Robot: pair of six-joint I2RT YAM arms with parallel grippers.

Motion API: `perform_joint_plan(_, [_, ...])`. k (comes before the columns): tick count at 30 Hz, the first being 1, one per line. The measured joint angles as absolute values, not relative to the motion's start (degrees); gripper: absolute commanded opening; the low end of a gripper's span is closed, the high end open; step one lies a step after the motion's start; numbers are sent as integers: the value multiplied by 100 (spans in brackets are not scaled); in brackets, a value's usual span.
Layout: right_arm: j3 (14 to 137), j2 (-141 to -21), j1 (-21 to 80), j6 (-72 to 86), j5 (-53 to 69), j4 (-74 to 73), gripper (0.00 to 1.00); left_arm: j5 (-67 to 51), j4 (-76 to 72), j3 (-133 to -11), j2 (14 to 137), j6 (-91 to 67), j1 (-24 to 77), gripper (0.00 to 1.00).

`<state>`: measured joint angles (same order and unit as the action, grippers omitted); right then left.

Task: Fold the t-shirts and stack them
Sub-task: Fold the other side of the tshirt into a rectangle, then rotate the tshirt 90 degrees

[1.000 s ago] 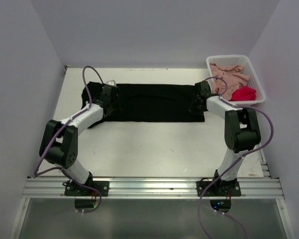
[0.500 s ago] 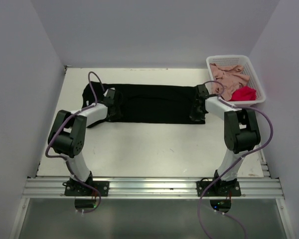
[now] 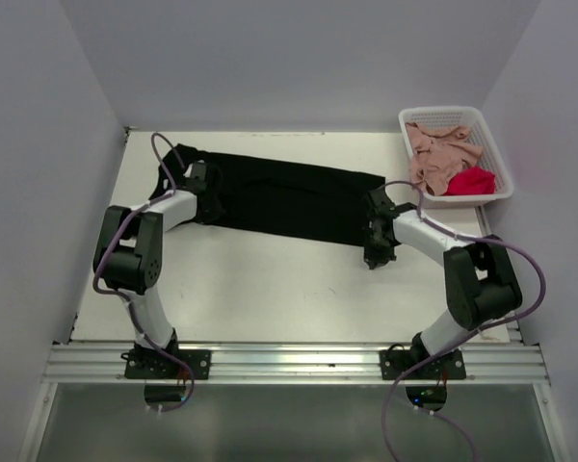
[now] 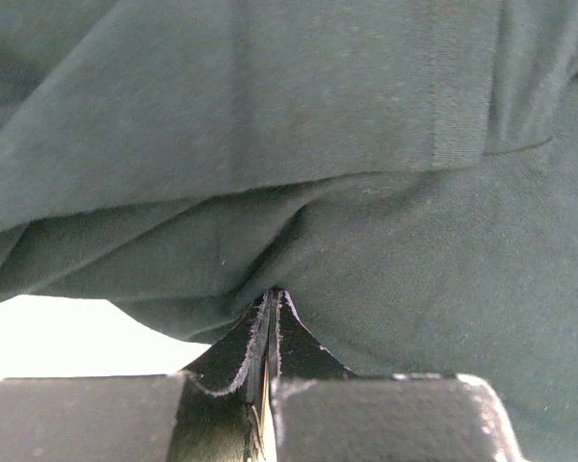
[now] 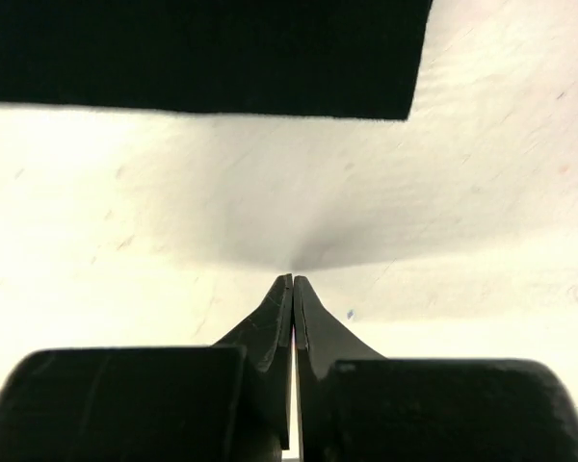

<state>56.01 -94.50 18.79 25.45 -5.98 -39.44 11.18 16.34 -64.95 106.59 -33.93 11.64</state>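
A large black t-shirt (image 3: 289,202) lies spread and slanted across the far half of the table, folded into a long band. My left gripper (image 3: 207,192) is shut, and its closed tips (image 4: 273,294) press into the creased dark cloth (image 4: 366,144) at the band's left end. My right gripper (image 3: 374,258) is shut with nothing in it. It points down at bare table (image 5: 462,241) just short of the shirt's near right corner (image 5: 193,48). A dusty pink t-shirt (image 3: 438,149) and a bright red t-shirt (image 3: 472,180) lie crumpled in the basket.
A white lattice basket (image 3: 453,112) stands at the far right corner. Grey walls close in the table on the left, back and right. A metal rail (image 3: 289,361) with both arm bases runs along the near edge. Purple cables loop off both arms.
The black shirt has swung: its left end went farther away, its right end came nearer. My left gripper moved away and left on the cloth; my right gripper came off the shirt onto bare table.
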Motion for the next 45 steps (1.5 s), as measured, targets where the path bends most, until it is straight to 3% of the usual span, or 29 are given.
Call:
perform_joint_plan(4, [5586,-8871,2108,2528,-499,-4025,0,1068,1629,-6508,10665,-3389,1007,0])
perform_joint_plan(9, [6532,-9124,2093,2480,-867,-4071,0,961,1599,-6261,10460,-3385,1002,0])
perform_joint_plan(15, [7922,-10357,2005,2436,-1326,-3913,0,941,1647,-6060,10269,-3361,1002,0])
perform_joint_plan(22, [8239,-11566,1890,2401,-1391,-3848,0,939,1739,-6012,10141,-3341,1002,0])
perform_joint_plan(33, [7572,-11155,1887,2375,-1208,-3280,0,963,1774,-6095,10210,-3339,943,0])
perform_joint_plan(45, [6038,-9966,2580,2338,-596,-3315,0,805,1822,-7271,11216,-3330,495,0])
